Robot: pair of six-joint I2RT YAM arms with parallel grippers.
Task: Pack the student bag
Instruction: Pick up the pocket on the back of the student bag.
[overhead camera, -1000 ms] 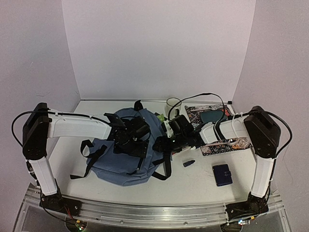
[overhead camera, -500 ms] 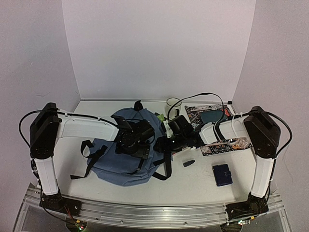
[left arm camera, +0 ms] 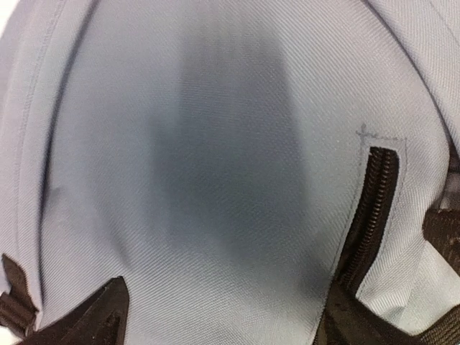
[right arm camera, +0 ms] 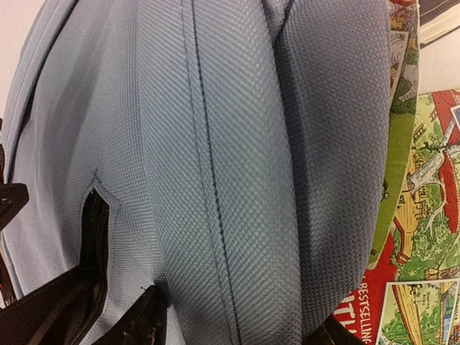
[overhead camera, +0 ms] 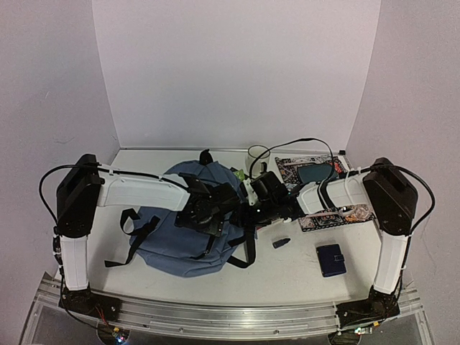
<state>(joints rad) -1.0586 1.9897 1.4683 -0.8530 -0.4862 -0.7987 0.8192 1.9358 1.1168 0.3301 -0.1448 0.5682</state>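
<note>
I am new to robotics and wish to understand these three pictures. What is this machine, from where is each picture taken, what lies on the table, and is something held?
These are two robot arms bolted at the table's near edge, each ending in a two-finger gripper. The wide picture comes from a camera above and behind them. The two close-ups come from cameras on the wrists. On the table lie a blue bag, a mug, a wallet, a comic book and a small black item. The left gripper is open over flat bag fabric. The right gripper straddles a fold of the bag; whether it grips, I cannot tell.
</note>
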